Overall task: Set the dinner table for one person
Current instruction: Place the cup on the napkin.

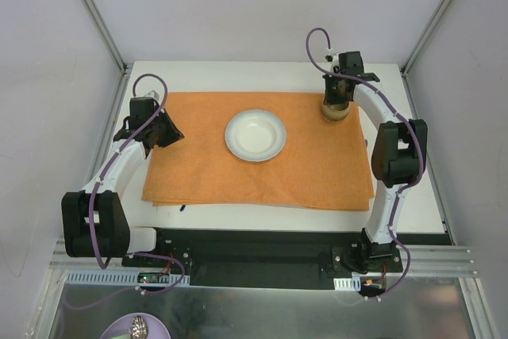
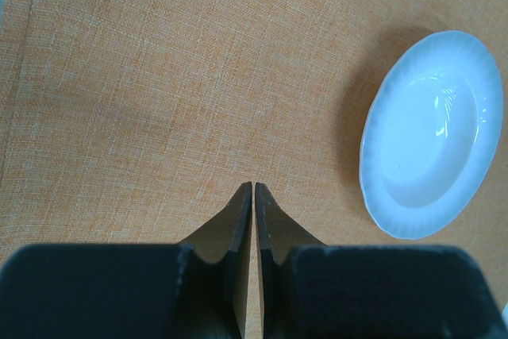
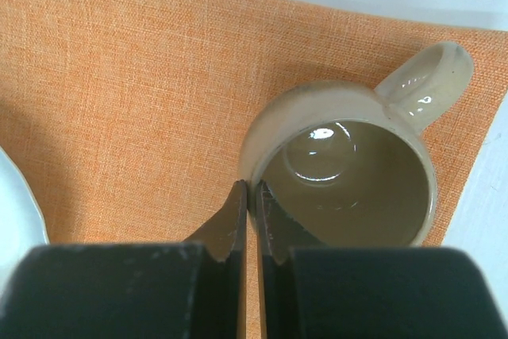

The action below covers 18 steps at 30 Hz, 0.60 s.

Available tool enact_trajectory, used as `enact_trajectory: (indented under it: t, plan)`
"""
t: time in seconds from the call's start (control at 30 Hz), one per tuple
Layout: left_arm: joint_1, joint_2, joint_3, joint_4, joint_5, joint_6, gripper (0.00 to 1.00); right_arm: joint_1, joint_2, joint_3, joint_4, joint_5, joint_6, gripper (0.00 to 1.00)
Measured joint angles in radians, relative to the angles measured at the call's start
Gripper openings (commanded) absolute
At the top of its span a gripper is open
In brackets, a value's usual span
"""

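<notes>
At the far right corner of the orange rectangular cloth placemat (image 1: 206, 168), spread on the white flat desk (image 1: 413, 204), the right end effector (image 3: 252, 188) pinches the rim of a glossy beige ceramic mug (image 3: 349, 176). I'd judge this to be cup placement. The next move calls for releasing and lifting clear. Beside the round white plate (image 1: 255, 135), the left end effector (image 2: 253, 188) hovers pressed together, empty.

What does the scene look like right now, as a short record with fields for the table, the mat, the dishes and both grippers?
surface: white dinner table
mat: orange placemat lying flat on it
plate: white, empty, near the middle of the mat
mug: beige, upright, empty, at the mat's far right corner
left gripper: shut, holding nothing, over the mat left of the plate
right gripper: shut on the mug's rim, one finger inside, one outside
</notes>
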Motion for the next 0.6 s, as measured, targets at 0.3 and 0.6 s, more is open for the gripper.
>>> enact_trajectory:
  t: [0.3,0.6]
  plan:
    - [0.000,0.000,0.000,0.000,0.000,0.000,0.04,0.013,-0.030,-0.029,-0.010,0.015,-0.021,0.01]
    - [0.000,0.000,0.000,0.000,0.000,0.000,0.04,0.022,-0.041,-0.058,-0.015,0.027,-0.025,0.01]
